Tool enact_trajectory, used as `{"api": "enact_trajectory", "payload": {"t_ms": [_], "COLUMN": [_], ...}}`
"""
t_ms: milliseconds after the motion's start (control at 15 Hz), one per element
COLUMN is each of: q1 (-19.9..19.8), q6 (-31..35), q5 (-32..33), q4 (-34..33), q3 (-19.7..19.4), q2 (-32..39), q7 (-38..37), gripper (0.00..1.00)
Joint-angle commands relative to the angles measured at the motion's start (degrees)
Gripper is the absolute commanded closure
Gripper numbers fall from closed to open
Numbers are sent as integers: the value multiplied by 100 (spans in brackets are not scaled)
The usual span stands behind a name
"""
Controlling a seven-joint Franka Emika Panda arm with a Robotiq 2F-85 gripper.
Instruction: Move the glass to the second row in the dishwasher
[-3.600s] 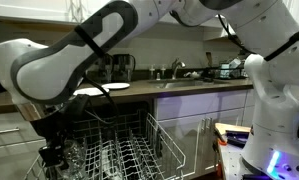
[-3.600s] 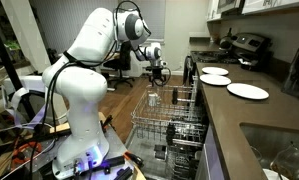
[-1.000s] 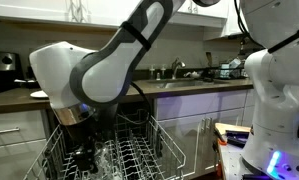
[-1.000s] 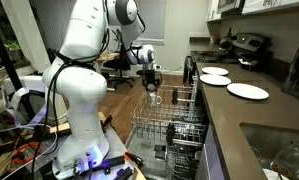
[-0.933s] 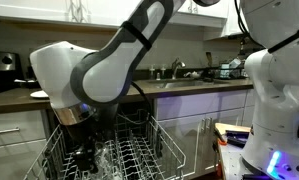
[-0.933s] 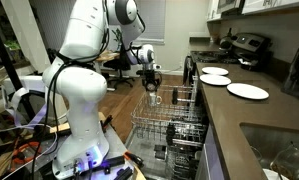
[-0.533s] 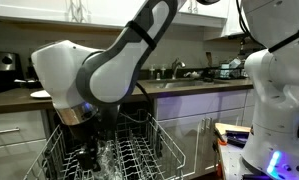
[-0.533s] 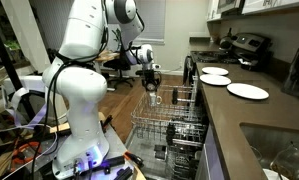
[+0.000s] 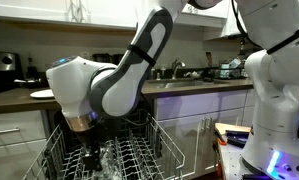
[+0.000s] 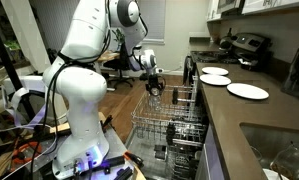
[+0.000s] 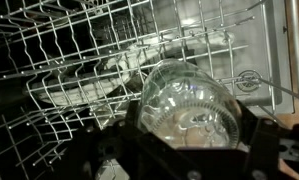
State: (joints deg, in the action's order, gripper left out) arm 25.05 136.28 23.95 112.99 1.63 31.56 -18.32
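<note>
While the arm (image 10: 84, 60) reaches in from the left, the pincer (image 10: 154, 88) hangs over the far-left part of the dishwasher rack (image 10: 171, 125) in an exterior view. Its jaws are partly closed, gripping the glass (image 11: 189, 102), which the wrist view shows end-on between them with tines behind. Glass sits low at the rack; contact with the wires: cannot tell. To the right, three white plates (image 10: 248, 91) lie on the counter (image 10: 239, 118).
</note>
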Motion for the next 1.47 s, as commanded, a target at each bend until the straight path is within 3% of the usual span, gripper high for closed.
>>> {"api": "enact_trajectory", "payload": {"t_ms": [0,333,733,1400], "q1": [-51,-3,8,-145], "q6": [530,854,658,1488], "q5": [309,475,322,256], "q4": [3,86,127,335], "q3": [-141,-339,-260,-292], "q2": [99,120,22,163], "q7": [-104,-206,-145,-69], "gripper": [37,37,37,37]}}
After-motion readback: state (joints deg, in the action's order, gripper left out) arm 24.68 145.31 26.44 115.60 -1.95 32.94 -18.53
